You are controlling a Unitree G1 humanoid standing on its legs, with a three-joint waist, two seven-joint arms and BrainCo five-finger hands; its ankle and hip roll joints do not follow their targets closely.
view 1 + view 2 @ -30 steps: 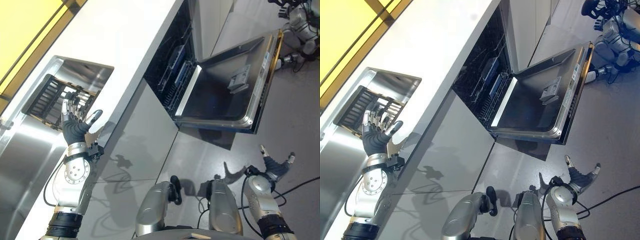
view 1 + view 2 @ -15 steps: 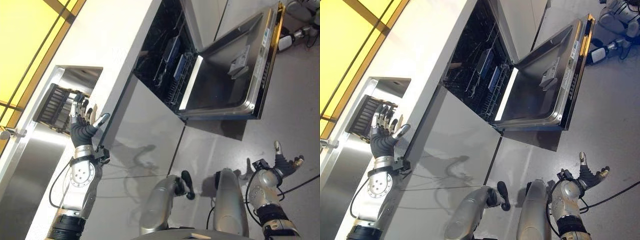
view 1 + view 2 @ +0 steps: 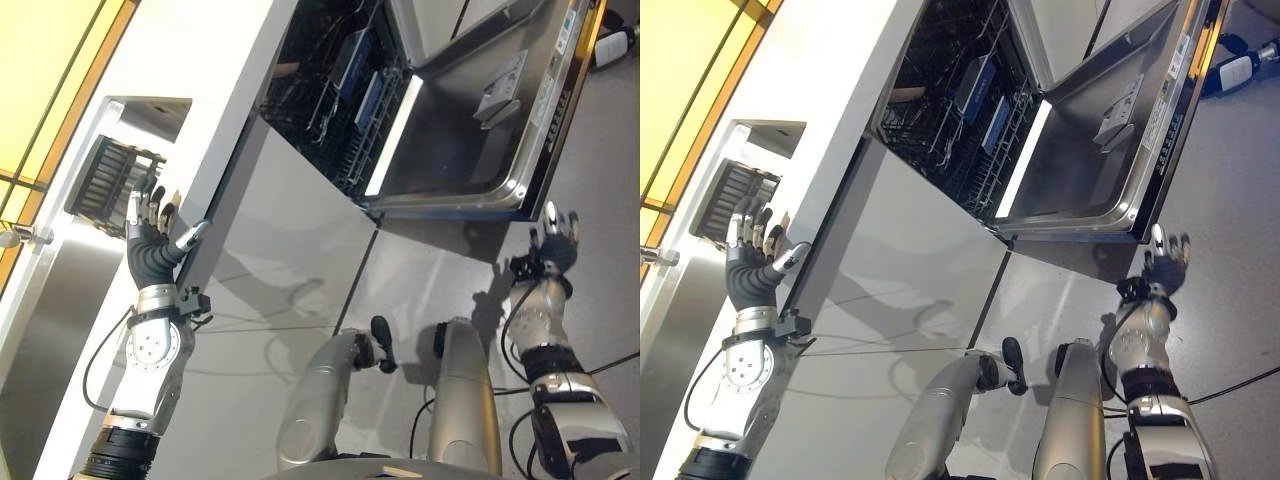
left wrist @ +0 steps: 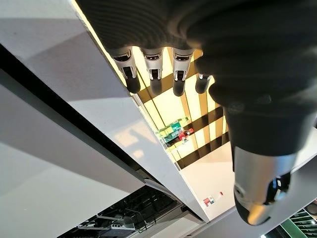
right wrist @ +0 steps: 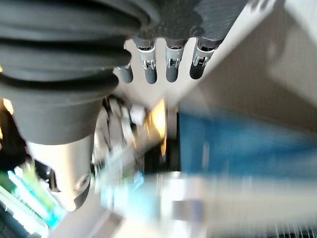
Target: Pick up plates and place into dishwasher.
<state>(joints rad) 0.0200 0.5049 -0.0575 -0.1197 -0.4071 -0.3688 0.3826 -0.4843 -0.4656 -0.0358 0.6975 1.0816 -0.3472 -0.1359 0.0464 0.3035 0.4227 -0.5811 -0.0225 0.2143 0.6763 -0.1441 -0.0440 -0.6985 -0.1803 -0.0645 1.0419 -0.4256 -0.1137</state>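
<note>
The robot is standing at the long white table (image 3: 215, 95) with its left hand (image 3: 150, 240) raised beside the sunken steel sink (image 3: 150, 110), fingers spread and straight, holding nothing. In the sink a dark slatted dish rack (image 3: 105, 180) is sitting just beyond those fingertips; I cannot make out whether any plates are standing in it. The right hand (image 3: 1165, 268) is hanging low over the grey floor (image 3: 1230, 230), fingers loosely open and empty, near the edge of the lowered stainless dishwasher door (image 3: 1110, 130). Inside the open dishwasher, the dark wire lower rack (image 3: 960, 120) is showing, with what look like blue items already in it. Plates, I would judge, will be stiff, fairly heavy, slick if wet and breakable, so pinching a rim firmly between thumb and fingers seems the safest hold.
</note>
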